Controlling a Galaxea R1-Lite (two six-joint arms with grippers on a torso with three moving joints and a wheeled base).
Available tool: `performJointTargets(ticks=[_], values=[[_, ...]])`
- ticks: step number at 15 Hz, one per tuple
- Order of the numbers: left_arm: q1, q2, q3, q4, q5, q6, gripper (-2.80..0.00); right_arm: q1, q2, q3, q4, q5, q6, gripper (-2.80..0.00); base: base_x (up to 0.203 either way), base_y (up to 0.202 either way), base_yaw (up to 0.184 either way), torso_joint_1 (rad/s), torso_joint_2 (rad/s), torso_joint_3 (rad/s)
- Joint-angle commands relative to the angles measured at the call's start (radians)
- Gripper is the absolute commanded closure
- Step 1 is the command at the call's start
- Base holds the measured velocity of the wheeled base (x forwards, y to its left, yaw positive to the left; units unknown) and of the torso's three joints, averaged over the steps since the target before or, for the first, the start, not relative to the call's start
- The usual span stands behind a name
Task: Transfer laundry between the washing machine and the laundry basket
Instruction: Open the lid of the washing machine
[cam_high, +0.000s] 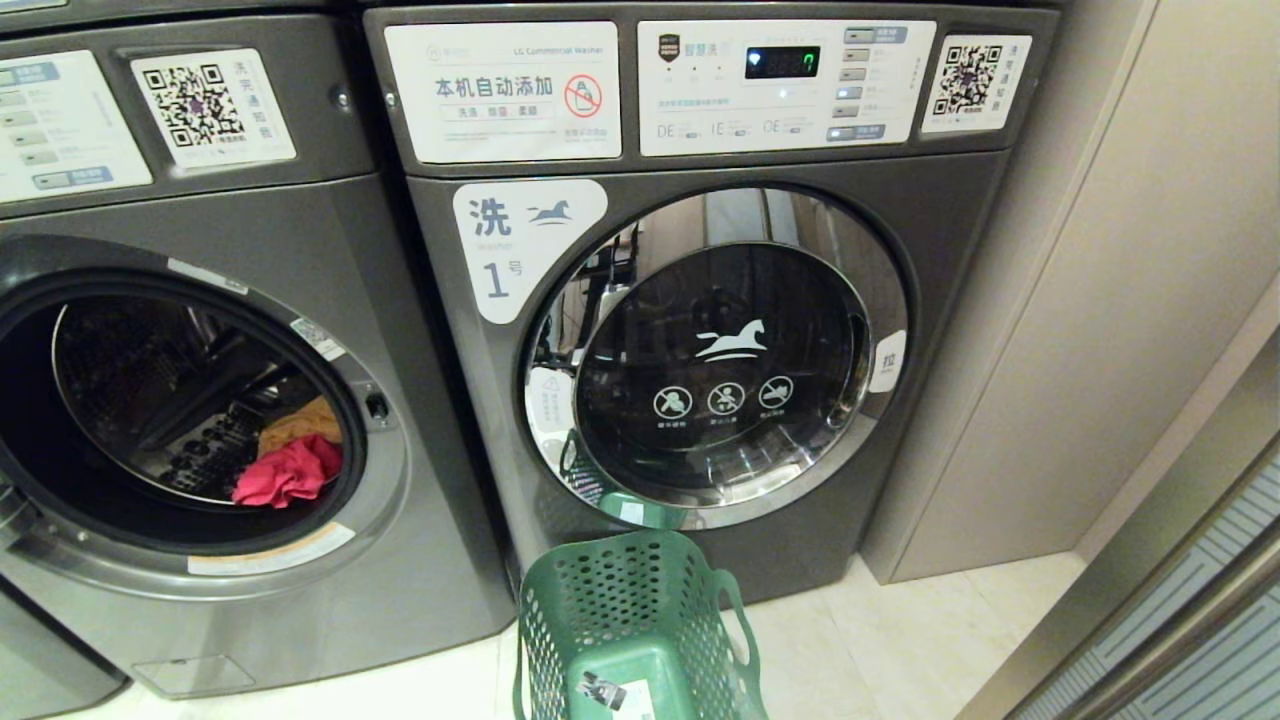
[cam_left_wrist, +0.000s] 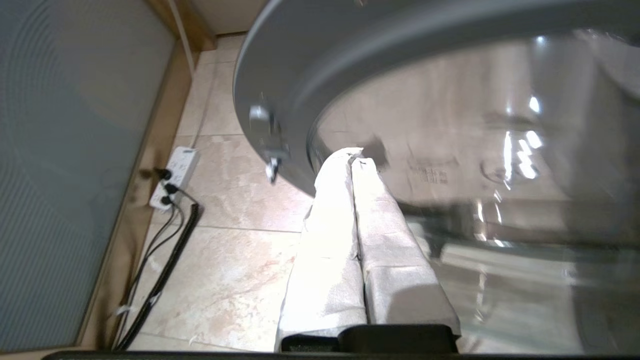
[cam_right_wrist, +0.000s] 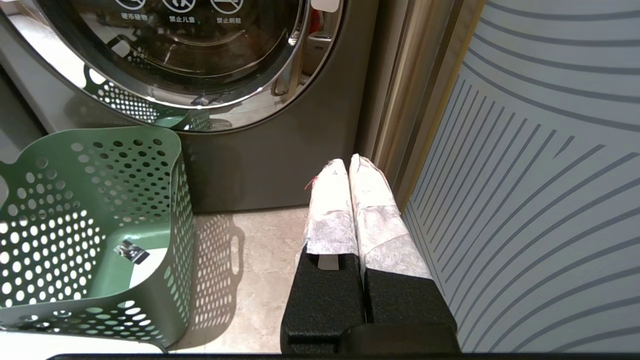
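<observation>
The washing machine (cam_high: 290, 230) on the left stands with its port open. Inside the drum lie a red cloth (cam_high: 290, 472) and a yellow cloth (cam_high: 300, 420). The green laundry basket (cam_high: 630, 610) sits on the floor before the machine labelled 1 (cam_high: 480, 420), holding only the sticker on its base (cam_right_wrist: 131, 251). Neither arm shows in the head view. My left gripper (cam_left_wrist: 351, 156) is shut and holds nothing, its tips close to the swung-out door (cam_left_wrist: 350, 60) and its glass bowl (cam_left_wrist: 500, 130). My right gripper (cam_right_wrist: 348, 161) is shut and holds nothing, low over the floor beside the basket (cam_right_wrist: 100, 225).
The machine labelled 1 has its chrome-ringed door (cam_high: 720, 360) shut. A striped frosted panel (cam_right_wrist: 540, 175) runs close along the right gripper. A power strip with black cables (cam_left_wrist: 175, 175) lies on the tiled floor by a glass panel (cam_left_wrist: 75, 150). A door latch (cam_left_wrist: 270, 145) juts from the open door's rim.
</observation>
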Motion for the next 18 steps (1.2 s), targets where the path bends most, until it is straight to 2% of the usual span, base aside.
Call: performJointTargets(ticks=[1, 2, 3, 5, 6, 7, 8, 10, 11, 14, 15, 16, 18], values=[[-0.089, -0.203, 0.092, 0.005, -0.051, 0.0, 0.0, 0.001, 0.001, 0.0, 0.0, 0.001, -0.001, 0.0, 0.0, 0.0, 0.0, 0.0, 0.0, 0.0], [-0.163, -0.296, 0.154, 0.004, -0.084, 0.0, 0.0, 0.001, 0.001, 0.0, 0.0, -0.001, -0.001, 0.0, 0.0, 0.0, 0.0, 0.0, 0.0, 0.0], [-0.284, -0.393, 0.225, 0.005, -0.126, 0.001, 0.0, 0.0, 0.001, -0.001, 0.0, -0.001, -0.001, 0.0, 0.0, 0.0, 0.0, 0.0, 0.0, 0.0], [-0.569, -0.567, 0.376, 0.008, -0.208, 0.004, 0.0, 0.001, 0.001, 0.0, 0.0, 0.001, -0.001, 0.0, 0.0, 0.0, 0.0, 0.0, 0.0, 0.0], [-0.733, -0.685, 0.487, 0.007, -0.246, 0.009, 0.0, 0.0, 0.001, 0.0, 0.0, 0.001, -0.001, 0.0, 0.0, 0.0, 0.0, 0.0, 0.0, 0.0], [-0.84, -0.784, 0.609, 0.002, -0.271, 0.013, 0.0, 0.001, 0.001, 0.0, 0.0, 0.001, -0.001, 0.0, 0.0, 0.0, 0.0, 0.0, 0.0, 0.0], [-0.914, -0.864, 0.739, -0.016, -0.292, 0.015, 0.0, 0.001, 0.001, 0.0, 0.0, -0.001, -0.001, 0.0, 0.0, 0.0, 0.0, 0.0, 0.0, 0.0], [-1.019, -1.002, 1.005, -0.125, -0.333, 0.025, 0.0, 0.001, 0.001, 0.0, 0.0, 0.001, -0.001, 0.0, 0.0, 0.0, 0.0, 0.0, 0.0, 0.0], [-1.05, -1.06, 1.118, -0.204, -0.362, 0.051, 0.0, 0.001, 0.001, 0.0, 0.0, 0.001, -0.001, 0.0, 0.0, 0.0, 0.0, 0.0, 0.0, 0.0], [-1.089, -1.228, 1.466, -0.513, -0.49, 0.211, 0.0, -0.001, 0.001, 0.0, 0.0, 0.001, -0.001, 0.0, 0.0, 0.0, 0.0, 0.0, 0.0, 0.0], [-1.094, -1.319, 1.539, -0.548, -0.532, 0.254, 0.0, 0.001, 0.001, 0.0, 0.0, 0.0, -0.001, 0.0, 0.0, 0.0, 0.0, 0.0, 0.0, 0.0], [-1.1, -1.402, 1.565, -0.527, -0.561, 0.28, 0.0, 0.0, 0.001, -0.001, 0.0, -0.001, -0.001, 0.0, 0.0, 0.0, 0.0, 0.0, 0.0, 0.0], [-1.125, -1.52, 1.565, -0.495, -0.602, 0.32, 0.0, 0.001, 0.001, 0.0, 0.0, 0.001, -0.001, 0.0, 0.0, 0.0, 0.0, 0.0, 0.0, 0.0]])
